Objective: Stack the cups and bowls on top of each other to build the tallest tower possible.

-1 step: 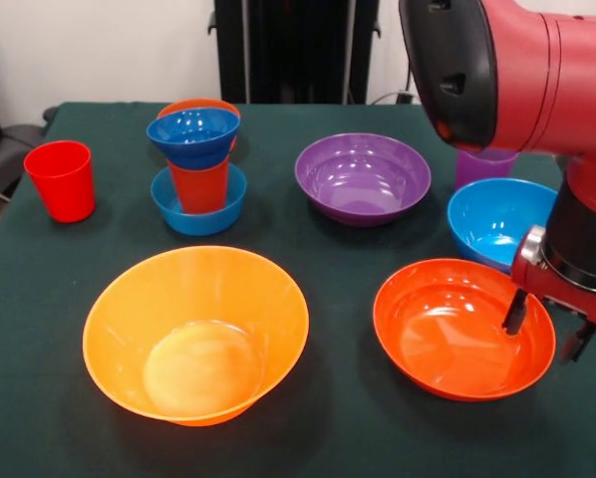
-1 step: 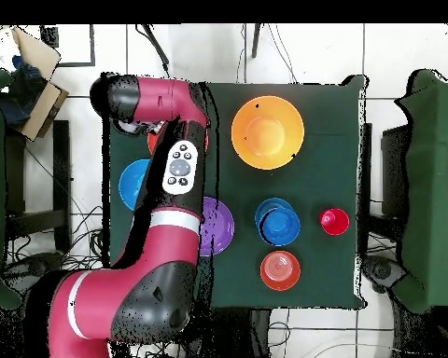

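The gripper (image 1: 547,337) hangs at the right rim of the red-orange bowl (image 1: 447,334), one dark finger (image 1: 515,312) inside the bowl and the other outside it, so the jaws stand apart across the rim with nothing clamped. Just behind it on the green table (image 1: 348,418) sits the large light blue bowl (image 1: 492,221), and behind that the purple cup (image 1: 482,164), partly hidden by the arm (image 1: 517,70). The purple bowl (image 1: 363,177) stands near the middle, upright and empty. The big yellow-orange bowl (image 1: 196,334) sits alone at the front left, empty. Behind it a small light blue bowl (image 1: 198,204) holds an orange-red cup (image 1: 199,184), with the dark blue bowl (image 1: 193,134) resting on the cup; an orange bowl (image 1: 200,105) shows just behind this stack. The red cup (image 1: 61,179) stands apart at the far left. From overhead the arm covers the red-orange bowl and most of the purple bowl
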Robot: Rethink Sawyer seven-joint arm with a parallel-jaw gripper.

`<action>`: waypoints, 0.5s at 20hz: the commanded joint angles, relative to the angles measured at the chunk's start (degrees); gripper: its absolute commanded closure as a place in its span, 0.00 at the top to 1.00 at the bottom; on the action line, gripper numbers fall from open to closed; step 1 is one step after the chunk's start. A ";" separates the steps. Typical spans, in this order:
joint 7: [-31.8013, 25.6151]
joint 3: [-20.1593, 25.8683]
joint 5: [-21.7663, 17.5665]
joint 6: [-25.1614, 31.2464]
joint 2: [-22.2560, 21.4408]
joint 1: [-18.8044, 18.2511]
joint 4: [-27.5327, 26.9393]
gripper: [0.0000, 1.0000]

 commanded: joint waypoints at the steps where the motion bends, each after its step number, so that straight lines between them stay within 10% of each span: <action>1: 9.75 -0.04 -2.40 3.38 3.37 0.99 -2.61 1.00; 10: 11.77 -5.13 -2.65 4.41 5.79 2.70 -2.66 1.00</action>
